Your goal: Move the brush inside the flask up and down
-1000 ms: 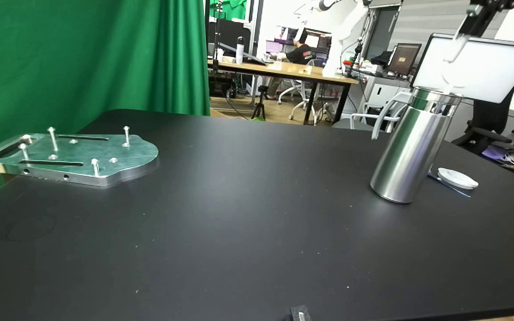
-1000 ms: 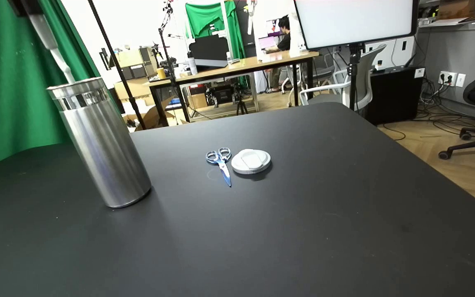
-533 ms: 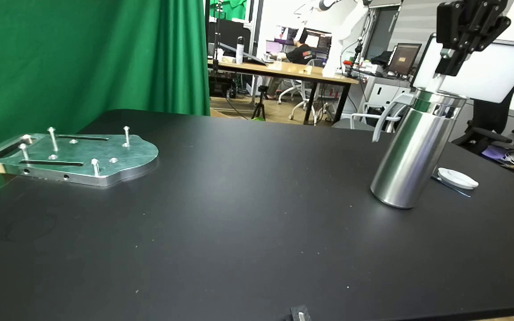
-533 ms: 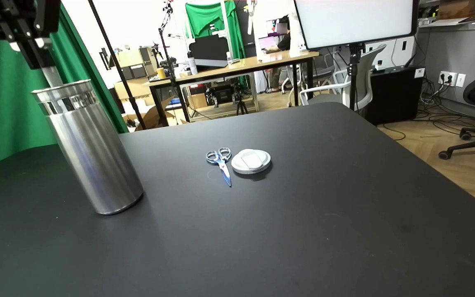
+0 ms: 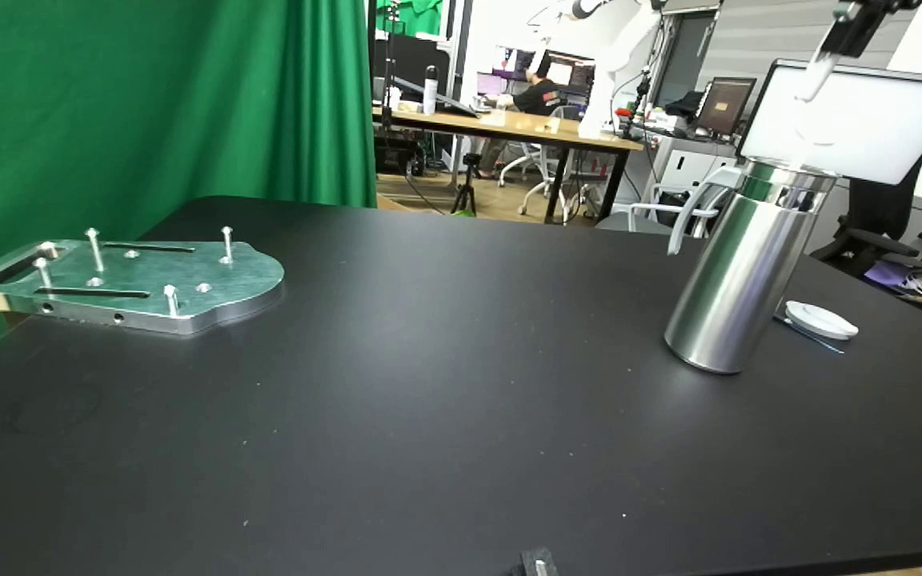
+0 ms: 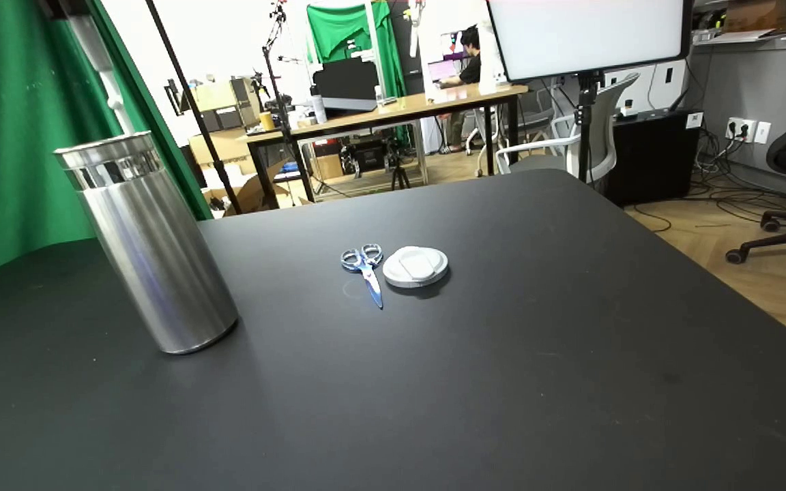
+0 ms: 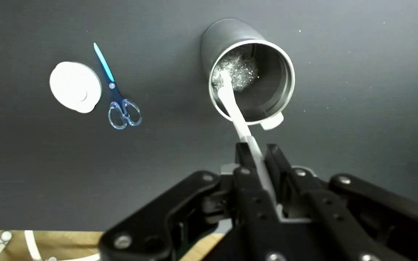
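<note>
The tall brushed-steel flask [image 5: 737, 280] stands on the black table in both exterior views [image 6: 161, 259]. A pale grey handle [image 5: 701, 204] juts out from its neck. The wrist view looks into its open mouth, with the flask's outer wall [image 7: 225, 34] showing. The white brush [image 7: 235, 110] slants into the mouth, and its bristles [image 7: 240, 70] lie inside near the wall. Its stem also shows above the rim in the exterior views [image 6: 117, 99] [image 5: 815, 78]. My gripper [image 7: 258, 146] is shut on the brush's handle, well above the rim. In the exterior views most of the gripper is cut off at the top.
Blue scissors [image 7: 118, 98] and a white round lid [image 7: 75, 87] lie beside the flask. A pale-green plate with pegs [image 5: 149, 280] lies at the table's far end. A large monitor [image 5: 885, 120] stands beyond the table.
My gripper came down close to the flask's rim half a second ago and is now raised again with the brush. The flask shifted slightly between the two earlier moments.
</note>
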### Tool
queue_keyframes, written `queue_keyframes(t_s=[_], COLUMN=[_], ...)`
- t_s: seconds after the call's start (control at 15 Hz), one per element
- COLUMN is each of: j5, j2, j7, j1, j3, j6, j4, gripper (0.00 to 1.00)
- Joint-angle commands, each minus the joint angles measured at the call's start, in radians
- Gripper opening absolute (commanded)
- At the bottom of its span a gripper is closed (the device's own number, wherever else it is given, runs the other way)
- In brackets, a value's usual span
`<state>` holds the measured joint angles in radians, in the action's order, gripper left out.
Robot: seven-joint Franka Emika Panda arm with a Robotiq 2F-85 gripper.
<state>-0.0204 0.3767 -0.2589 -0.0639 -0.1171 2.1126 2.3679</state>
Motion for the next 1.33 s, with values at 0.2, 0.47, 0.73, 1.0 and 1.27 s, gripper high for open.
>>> queue_keyframes(t_s=[0.2, 0.47, 0.73, 1.0, 1.27], j5=[-0.033, -0.074, -0.083, -0.052, -0.012], j2=[0.087, 0.039, -0.063, -0.088, -0.019], j7=[0.010, 0.017, 0.024, 0.020, 0.001], j1=[-0.001, 0.017, 0.033, 0.022, 0.005], j3=[-0.038, -0.028, -0.007, 0.006, -0.002], j6=[-0.058, -0.009, 0.006, -0.005, -0.036], j4=[-0.044, 0.038, 0.083, 0.039, -0.024], gripper=[0.04, 0.04, 0.04, 0.04, 0.04])
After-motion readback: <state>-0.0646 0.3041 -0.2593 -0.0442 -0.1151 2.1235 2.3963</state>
